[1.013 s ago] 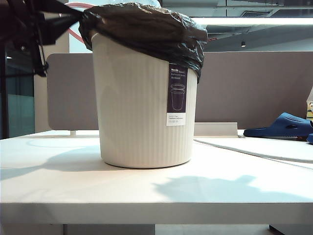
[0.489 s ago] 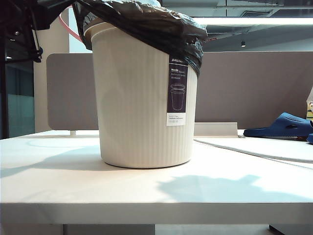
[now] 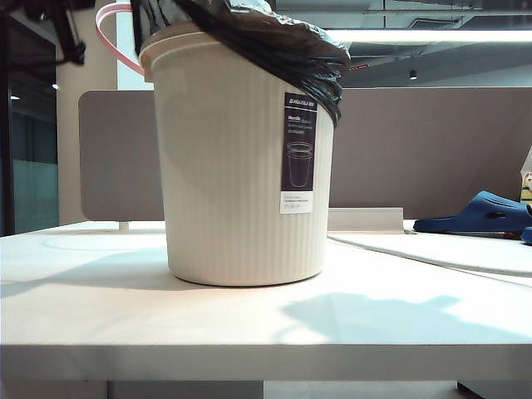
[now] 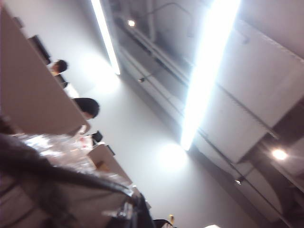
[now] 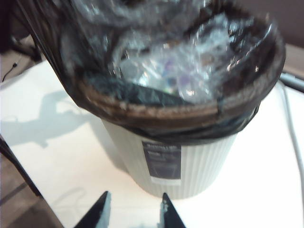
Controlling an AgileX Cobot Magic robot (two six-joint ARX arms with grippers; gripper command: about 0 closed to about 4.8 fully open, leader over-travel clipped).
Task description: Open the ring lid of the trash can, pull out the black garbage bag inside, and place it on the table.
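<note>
The cream ribbed trash can (image 3: 241, 183) stands on the table (image 3: 249, 324). The black garbage bag (image 3: 283, 50) still drapes its right rim, while its left edge is pulled up off the bare left rim. The pink ring lid (image 3: 108, 41) tilts up at the upper left. My left gripper (image 4: 135, 209) is shut at that raised edge, on the ring lid with bag film over it; the exterior view shows only its dark arm (image 3: 58, 25). Clear plastic (image 5: 180, 66) fills the bag. My right gripper (image 5: 134, 206) hangs open and empty above the table, short of the can's label (image 5: 161, 161).
A grey-brown partition panel (image 3: 416, 150) runs behind the table. Blue slippers (image 3: 482, 214) lie at the far right beside a pale mat (image 3: 449, 249). The table's front edge (image 3: 249, 362) is close to the camera.
My left arm rose toward the upper left, lifting the ring lid and the bag's left edge; the can's left rim is now uncovered. The right gripper stayed open.
</note>
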